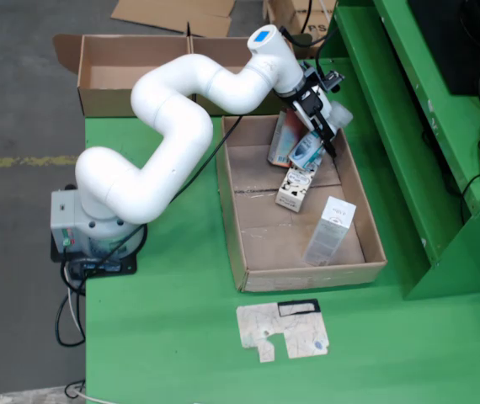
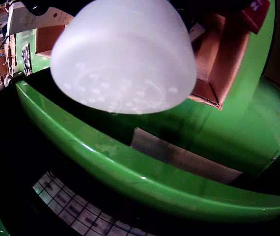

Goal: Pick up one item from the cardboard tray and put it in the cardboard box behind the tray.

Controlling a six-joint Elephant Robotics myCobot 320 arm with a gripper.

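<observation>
We are seeing the white jointed arm (image 1: 173, 126) reaching across the green bench (image 1: 164, 337) to the upper right of the overhead view, its black end effector (image 1: 322, 126) hanging over the far end of the shallow brown cardboard tray (image 1: 248, 244). A white translucent cup-shaped piece (image 2: 123, 54) is filling the riding view, so we cannot tell its grip. A blue-and-white packet (image 1: 305, 151) is sitting right beneath it, beside a small white carton (image 1: 293, 190) and a tall white box (image 1: 330, 229). The open cardboard box (image 1: 114, 76) is waiting at upper left.

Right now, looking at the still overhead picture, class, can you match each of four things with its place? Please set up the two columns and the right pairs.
Things:
1. pincer
2. tall clear box
3. flat cardboard scrap
4. open cardboard box

Places:
A. on the green table in front of the tray
B. near right of the tray
C. over the tray's far end
D. behind the table's far edge

Pairs: 1-C, 2-B, 3-A, 4-D
</observation>
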